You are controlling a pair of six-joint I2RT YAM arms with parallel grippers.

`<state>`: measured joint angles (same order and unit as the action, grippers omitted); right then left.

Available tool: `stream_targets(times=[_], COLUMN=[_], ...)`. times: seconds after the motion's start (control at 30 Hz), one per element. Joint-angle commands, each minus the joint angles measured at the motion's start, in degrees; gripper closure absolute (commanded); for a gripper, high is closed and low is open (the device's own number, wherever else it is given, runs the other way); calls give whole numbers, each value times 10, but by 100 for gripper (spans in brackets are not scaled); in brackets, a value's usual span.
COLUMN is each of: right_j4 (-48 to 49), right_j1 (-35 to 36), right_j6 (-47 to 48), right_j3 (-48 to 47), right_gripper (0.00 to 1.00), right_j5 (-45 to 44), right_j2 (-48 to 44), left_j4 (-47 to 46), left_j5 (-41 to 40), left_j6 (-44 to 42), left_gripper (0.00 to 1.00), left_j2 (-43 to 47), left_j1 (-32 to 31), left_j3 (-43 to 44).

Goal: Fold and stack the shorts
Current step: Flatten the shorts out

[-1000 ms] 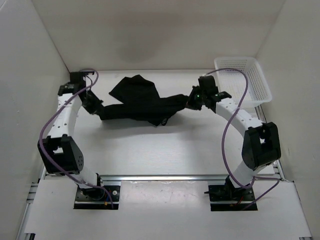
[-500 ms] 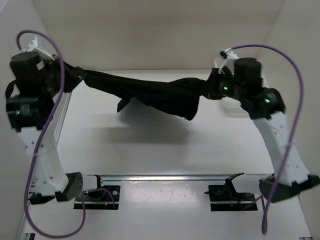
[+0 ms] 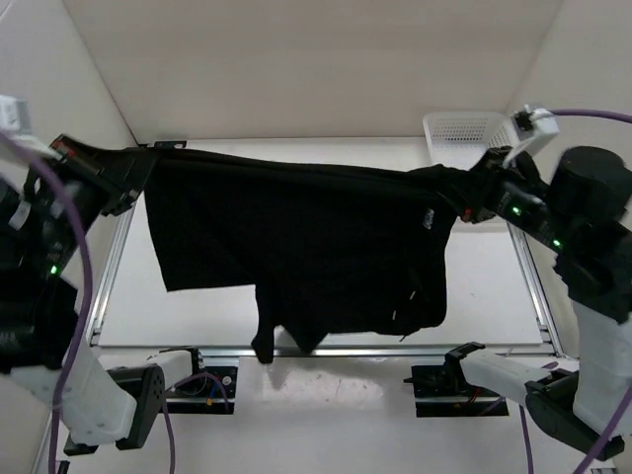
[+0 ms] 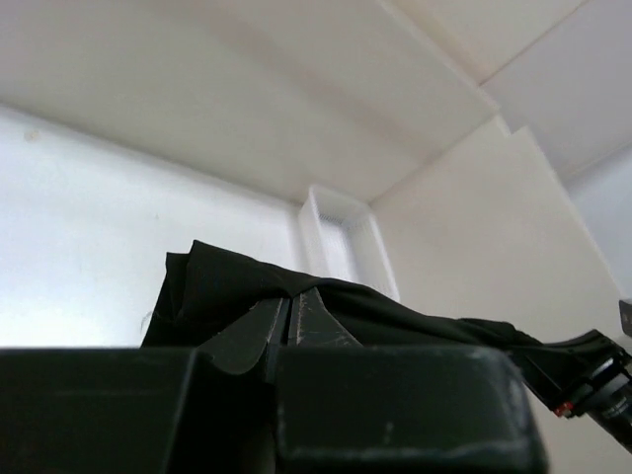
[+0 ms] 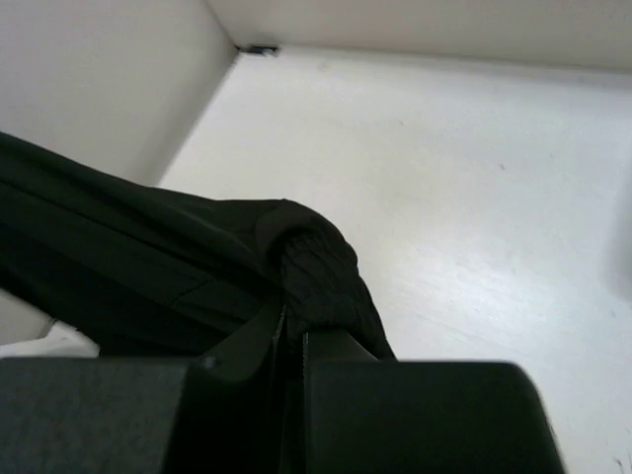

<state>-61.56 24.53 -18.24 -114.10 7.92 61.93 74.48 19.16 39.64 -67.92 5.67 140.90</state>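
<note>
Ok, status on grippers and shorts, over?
Left gripper shut on black fabric shorts, right gripper likewise. Shorts hang spread wide between them. White plastic mesh basket far right, not in the way.

White left arm [image 3: 84, 395] and right arm [image 3: 604, 360] have black joints, purple cables [image 3: 592, 116], green lights [image 3: 514, 209].

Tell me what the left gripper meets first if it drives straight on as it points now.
The left gripper first meets the shorts it grips, bunched at its tips. Beyond them, probably the basket, though depth is unclear.
</note>
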Motion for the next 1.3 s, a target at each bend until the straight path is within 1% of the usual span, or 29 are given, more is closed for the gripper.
stream_targets(times=[0.0,0.1,0.17,0.2,0.23,0.27,0.3,0.33,0.37,0.4,0.43,0.47,0.5,0.57,0.6,0.63,0.67,0.7,0.73,0.77,0.8,0.83,0.87,0.93,0.97,1.07,1.1,1.2,1.27], right_j4=[-59,4,51,100,120,133,139,124,113,93,93,93,101,128,134,141,158,166,174,187,195,209,216,229,234,252,260,265,265], right_j1=[-15,-15,-28,-34,-49,-56,-64,-77,-77,-84,-85,-85,-85,-79,-79,-79,-79,-85,-85,-91,-98,-98,-105,-113,-127,-151,-158,-176,-176], right_j6=[43,43,50,51,51,44,36,30,23,15,15,7,7,7,-1,-10,-16,-22,-34,-43,-58,-69,-78,-108,-117,-145,-145,-145,-140], right_j3=[47,102,133,139,128,110,84,50,-19,-46,-60,-60,-39,9,67,102,139,216,256,294,369,406,441,531,555,629,649,655,655], right_gripper=[100,100,100,100,100,93,75,63,37,30,24,13,13,13,14,16,18,25,30,33,43,47,51,65,71,69,59,43,38], right_j5=[-200,-218,-223,-215,-204,-195,-195,-187,-180,-170,-165,-159,-149,-142,-142,-128,-121,-110,-96,-87,-65,-51,-37,-10,0,24,32,44,52], right_j2=[51,129,175,234,270,309,397,439,476,528,540,540,529,504,473,454,435,392,368,344,296,271,224,165,148,102,97,97,102], left_j4=[-66,-114,-126,-133,-133,-126,-114,-90,-38,-15,0,1,-14,-54,-89,-104,-116,-116,-126,-137,-137,-143,-151,-160,-179,-215,-237,-237,-242], left_j5=[-118,-98,-98,-103,-112,-112,-122,-134,-149,-155,-161,-180,-194,-204,-204,-204,-204,-204,-199,-199,-199,-199,-199,-199,-185,-116,-70,-55,-55], left_j6=[-40,-58,-66,-78,-83,-93,-102,-111,-116,-116,-122,-127,-127,-127,-127,-127,-133,-133,-133,-133,-133,-119,-103,-84,-77,-80,-93,-105,-105], left_gripper=[90,90,90,90,83,71,55,37,19,17,10,9,8,6,9,17,24,33,42,51,54,59,59,59,53,39,28,28,29], left_j2=[-92,-135,-206,-235,-300,-337,-377,-417,-490,-516,-530,-523,-509,-466,-418,-396,-375,-342,-326,-313,-294,-286,-280,-273,-273,-278,-301,-360,-378], left_j1=[20,20,20,20,13,13,7,-1,-7,-16,-22,-29,-36,-56,-64,-73,-93,-105,-118,-148,-162,-187,-197,-217,-223,-256,-267,-301,-319], left_j3=[-80,-149,-157,-150,-138,-122,-96,-25,11,40,56,35,6,-117,-161,-204,-287,-323,-360,-433,-467,-499,-555,-620,-640,-686,-687,-681,-676])
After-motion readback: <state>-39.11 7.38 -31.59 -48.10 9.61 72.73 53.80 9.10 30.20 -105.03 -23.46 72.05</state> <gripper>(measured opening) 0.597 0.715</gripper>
